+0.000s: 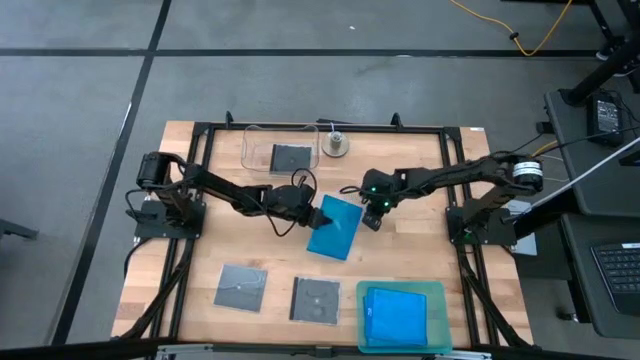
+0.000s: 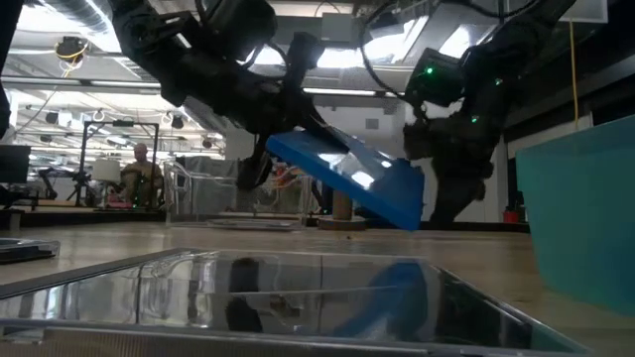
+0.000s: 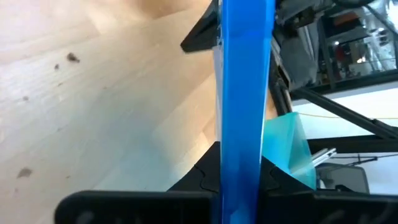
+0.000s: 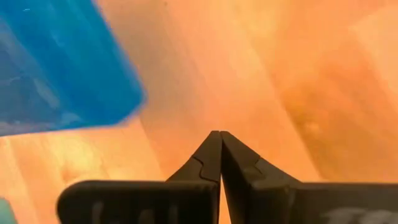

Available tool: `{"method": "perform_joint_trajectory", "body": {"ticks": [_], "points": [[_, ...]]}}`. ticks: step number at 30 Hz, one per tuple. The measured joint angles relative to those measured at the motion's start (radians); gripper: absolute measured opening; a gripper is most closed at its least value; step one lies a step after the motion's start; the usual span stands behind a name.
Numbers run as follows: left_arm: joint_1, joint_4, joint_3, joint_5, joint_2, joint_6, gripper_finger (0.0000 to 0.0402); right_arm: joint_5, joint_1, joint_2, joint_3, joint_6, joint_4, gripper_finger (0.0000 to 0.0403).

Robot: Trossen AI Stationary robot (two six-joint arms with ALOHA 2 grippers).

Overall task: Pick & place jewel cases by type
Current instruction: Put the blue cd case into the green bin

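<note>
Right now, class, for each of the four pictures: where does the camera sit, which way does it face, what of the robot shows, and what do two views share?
High view: above the table, looking straight down; both arms, left gripper and right gripper flanking the blue jewel case.
Low view: table height, facing the room; both arms overhead, case tilted.
Left wrist view: its fingers clamp the case's edge.
Right wrist view: its shut fingers over bare wood.
Shared: the blue case appears in all four.

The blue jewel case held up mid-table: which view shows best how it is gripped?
The left wrist view: the blue jewel case stands edge-on, clamped between the left gripper fingers. The high view shows it flat beside the shut right gripper, apart from it. The low view shows it tilted above the table. The right wrist view catches only a corner.
</note>
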Motion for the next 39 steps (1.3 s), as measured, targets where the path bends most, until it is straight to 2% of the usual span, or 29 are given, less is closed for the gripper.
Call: {"method": "perform_joint_trajectory", "body": {"ticks": [7, 19, 26, 32, 39], "points": [[0.018, 0.001, 0.0, 0.001, -0.072, 0.033, 0.0013, 0.088, -0.026, -0.164, 0.0, -0.006, -0.103, 0.0009], [0.061, -0.009, -0.001, -0.022, -0.309, 0.144, 0.0013, 0.267, -0.025, -0.453, 0.002, -0.007, -0.169, 0.0009], [0.073, -0.069, -0.001, -0.027, -0.454, 0.195, 0.0013, 0.4, -0.023, -0.614, 0.002, -0.118, -0.211, 0.0009], [0.063, -0.075, -0.001, -0.077, -0.555, 0.151, 0.0013, 0.426, -0.01, -0.752, 0.002, -0.183, -0.214, 0.0009], [0.05, -0.074, -0.001, -0.125, -0.657, 0.143, 0.0013, 0.452, 0.063, -0.875, 0.003, -0.288, -0.194, 0.0009]]}}
